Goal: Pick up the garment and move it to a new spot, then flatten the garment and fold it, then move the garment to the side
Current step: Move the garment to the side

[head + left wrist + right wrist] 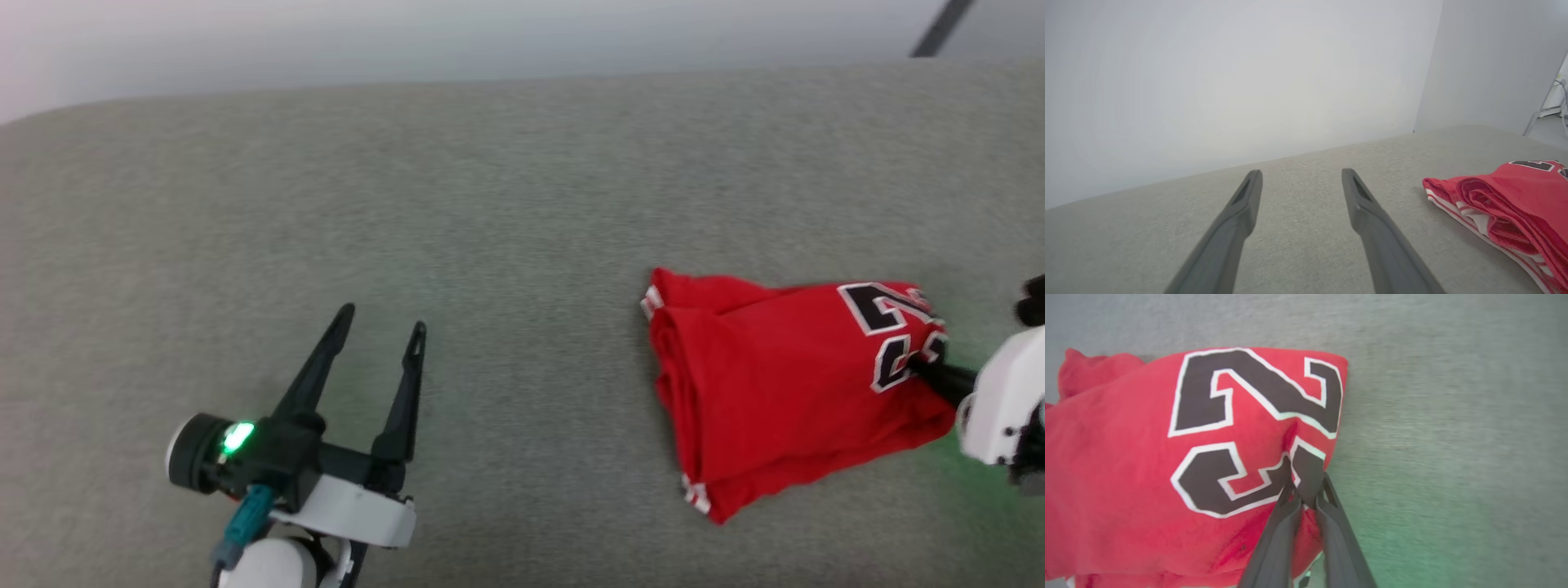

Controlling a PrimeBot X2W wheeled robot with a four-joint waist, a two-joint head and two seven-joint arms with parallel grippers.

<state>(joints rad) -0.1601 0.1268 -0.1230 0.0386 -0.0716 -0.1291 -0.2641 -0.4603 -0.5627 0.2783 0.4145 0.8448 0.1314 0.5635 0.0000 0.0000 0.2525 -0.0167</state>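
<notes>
Garment [784, 384] [1515, 192] [1147, 477]: bunched red jersey, number 23 up, on the grey surface [522, 204], at the robot's right.
Right pincer [931, 371] [1306, 486]: clamped on the jersey's edge at the number.
Left pincer [384, 318] [1301, 172]: spread wide, empty, well apart from the jersey.

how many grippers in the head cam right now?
2. Left gripper: lower left, dark fingers spread over the grey fabric surface, holding nothing. Right gripper: right edge, fingers closed on the folded red jersey-style shirt with the black 23. Right one is partly cropped.
</notes>
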